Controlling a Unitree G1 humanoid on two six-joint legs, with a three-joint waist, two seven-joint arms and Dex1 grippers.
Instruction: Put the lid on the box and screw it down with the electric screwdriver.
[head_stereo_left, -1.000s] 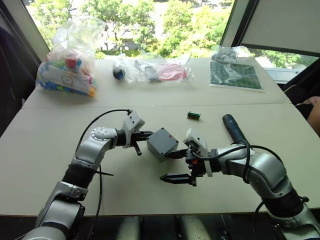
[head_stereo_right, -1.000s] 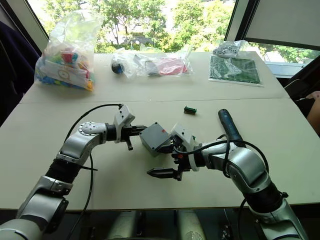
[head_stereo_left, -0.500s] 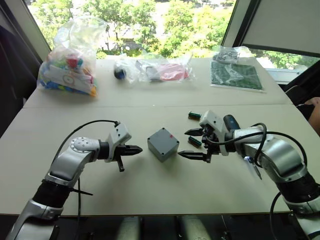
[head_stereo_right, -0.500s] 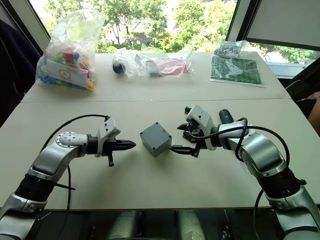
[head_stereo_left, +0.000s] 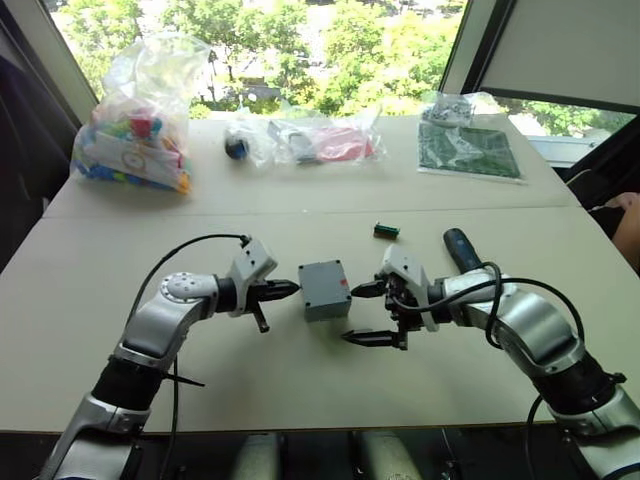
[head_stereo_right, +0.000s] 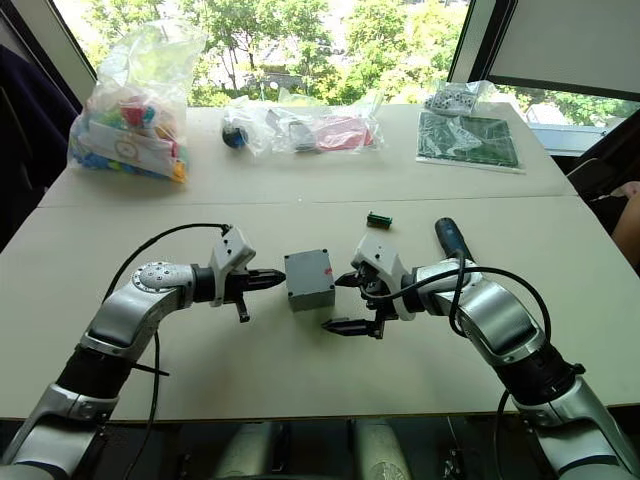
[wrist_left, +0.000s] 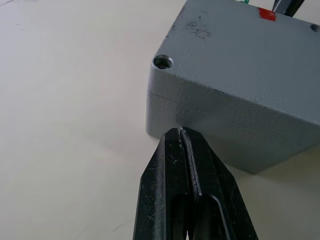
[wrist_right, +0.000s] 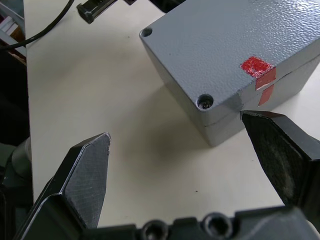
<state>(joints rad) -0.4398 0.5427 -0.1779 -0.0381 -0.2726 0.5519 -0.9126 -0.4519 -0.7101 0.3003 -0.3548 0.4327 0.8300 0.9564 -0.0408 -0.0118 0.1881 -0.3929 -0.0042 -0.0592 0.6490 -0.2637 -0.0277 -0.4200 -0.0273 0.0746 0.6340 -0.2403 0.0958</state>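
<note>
The grey box (head_stereo_left: 323, 288) stands on the table between my arms, and the lid (wrist_right: 220, 45) sits on top of it, with a seam running around and screw holes at the corners. A red mark (wrist_right: 257, 67) crosses the seam on the side facing my right arm. My left gripper (head_stereo_left: 290, 291) is shut and empty, its tip (wrist_left: 180, 132) right at the box's left wall by the seam. My right gripper (head_stereo_left: 358, 314) is open, one fingertip (wrist_right: 255, 120) beside the red mark, the other off the box over the table. The electric screwdriver (head_stereo_left: 460, 248) lies behind my right forearm.
A small green block (head_stereo_left: 387, 231) lies just beyond the box. Along the far table stand a bag of coloured parts (head_stereo_left: 135, 115), clear bags (head_stereo_left: 310, 140) and a green board (head_stereo_left: 470, 150). A person's hand (head_stereo_left: 625, 205) shows at the right edge.
Half a second ago both grippers were held apart from the box. Both have since moved in to its sides, and the box has turned to sit squarer to me.
</note>
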